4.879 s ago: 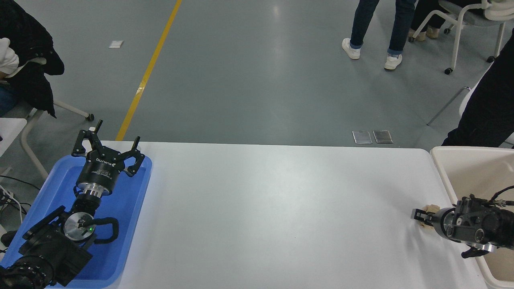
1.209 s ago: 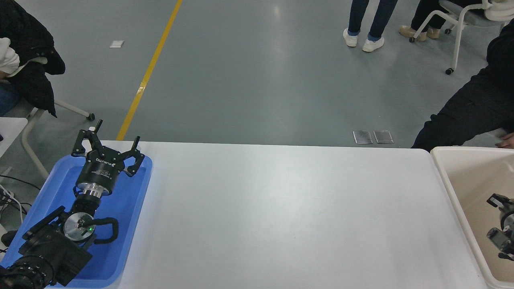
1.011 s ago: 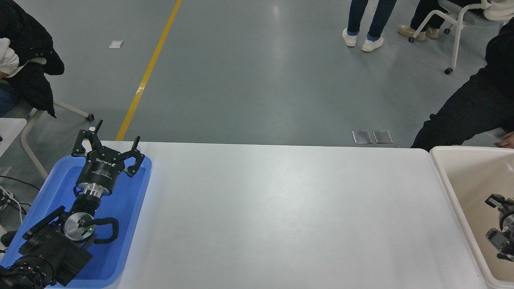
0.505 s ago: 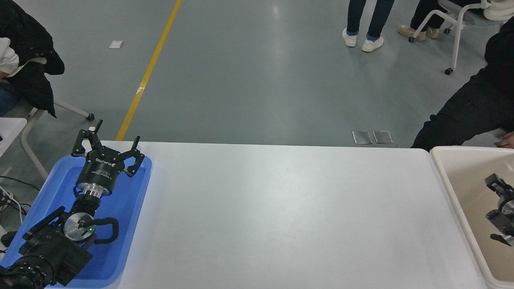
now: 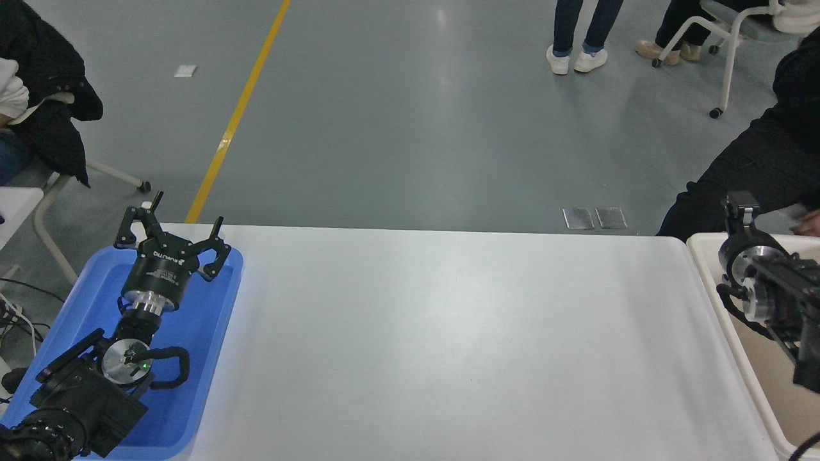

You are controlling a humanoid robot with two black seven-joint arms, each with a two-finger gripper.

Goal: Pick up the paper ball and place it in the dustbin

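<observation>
Since the paper ball isn't anywhere I can see right now, not on the white table (image 5: 448, 346) and not in the bit of the dustbin (image 5: 703, 269) that shows, my best guess is it's down inside the bin, hidden behind my own arm, but I honestly can't confirm that. So my right gripper (image 5: 740, 208) is up over the dustbin's far left corner, just past the table's right edge, and only a stub of it pokes out above the wrist, so I can't tell if the jaws are apart or together or if anything's stuck in them. My left gripper (image 5: 170, 237) is parked over the blue tray (image 5: 218, 333) at the table's near left corner with its fingers spread wide, holding nothing. What worries me from here: if the ball snagged on a finger instead of dropping, swinging back over the table would carry it right out again. Also my arm is rising over the bin's thick rim, so a lazy pull-back could clip it and shove the bin. And there's a person in dark clothes (image 5: 769, 160) right beside the bin's far side, with a hand (image 5: 808, 223) near the rim, so any wide sweep that way is a bad idea.
</observation>
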